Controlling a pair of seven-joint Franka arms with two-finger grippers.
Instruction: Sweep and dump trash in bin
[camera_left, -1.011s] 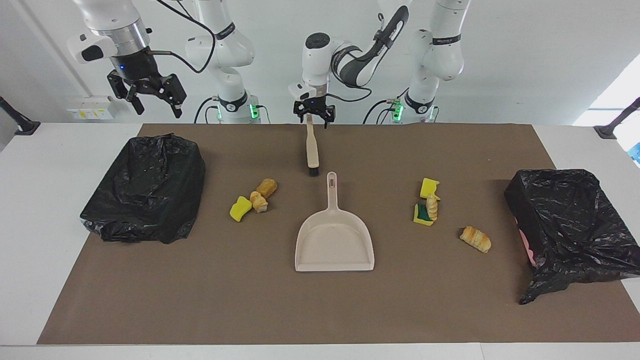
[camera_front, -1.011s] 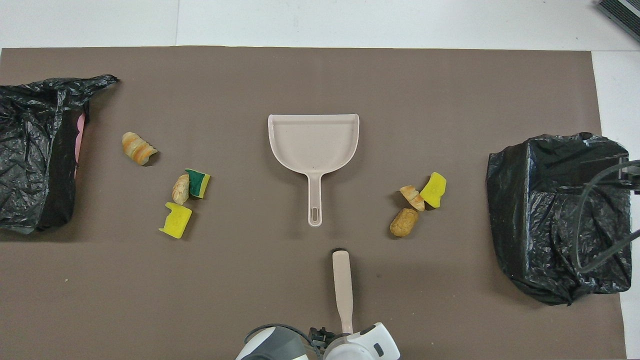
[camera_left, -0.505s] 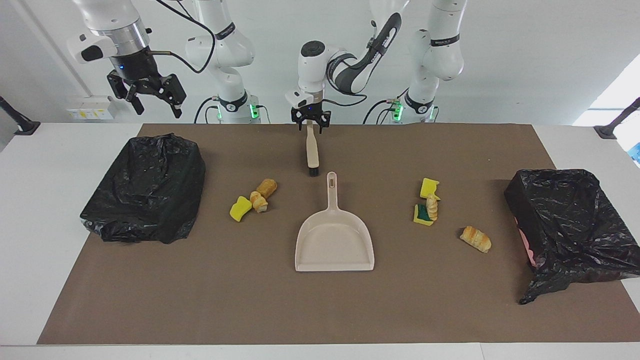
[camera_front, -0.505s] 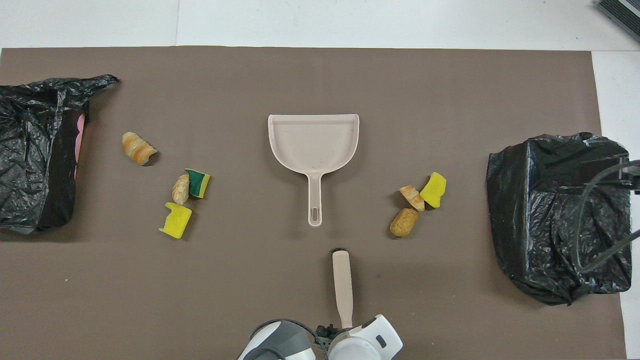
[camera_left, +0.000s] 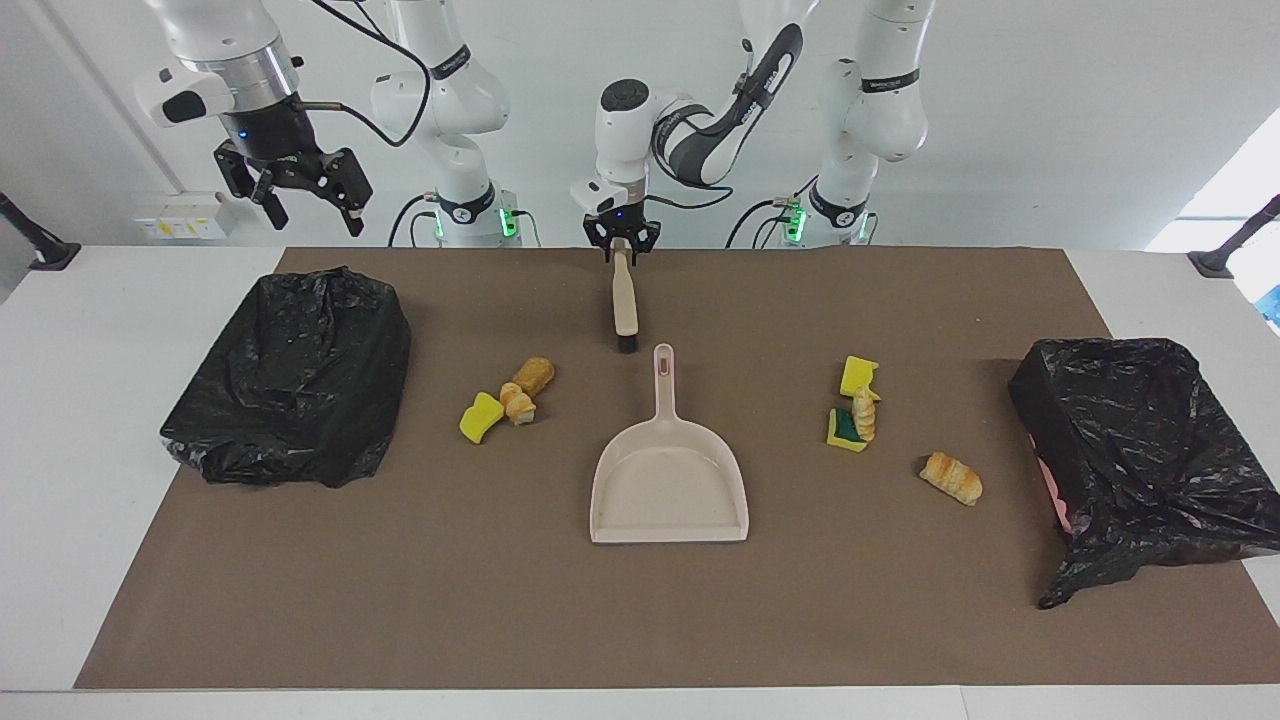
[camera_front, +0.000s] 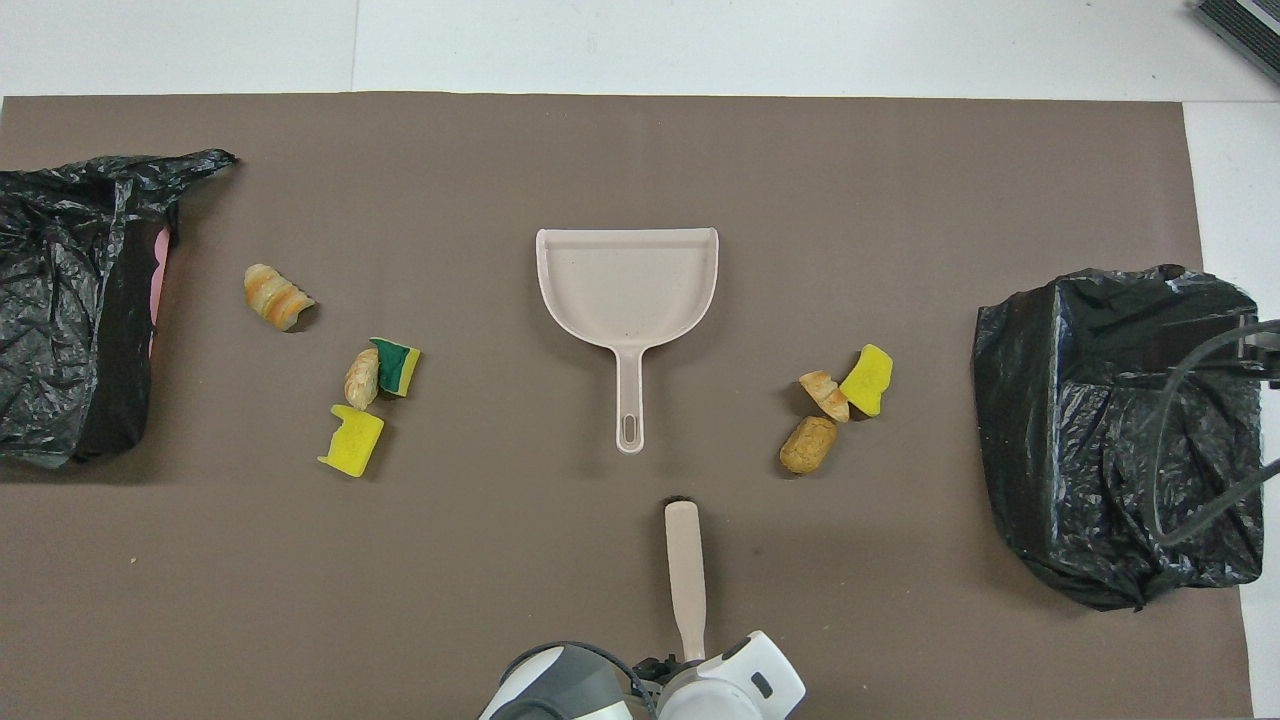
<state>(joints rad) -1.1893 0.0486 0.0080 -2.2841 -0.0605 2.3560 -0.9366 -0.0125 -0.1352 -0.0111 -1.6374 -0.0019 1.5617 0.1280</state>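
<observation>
Place: robotics lab.
Evidence: two white arms (camera_left: 440, 110) mounted at a white table (camera_left: 80, 400), bare walls, upper frame.

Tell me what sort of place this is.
Most likely a robotics lab test bench: two white arms mounted at a table covered by a brown mat, with staged trash, a dustpan and bag-lined bins.
</observation>
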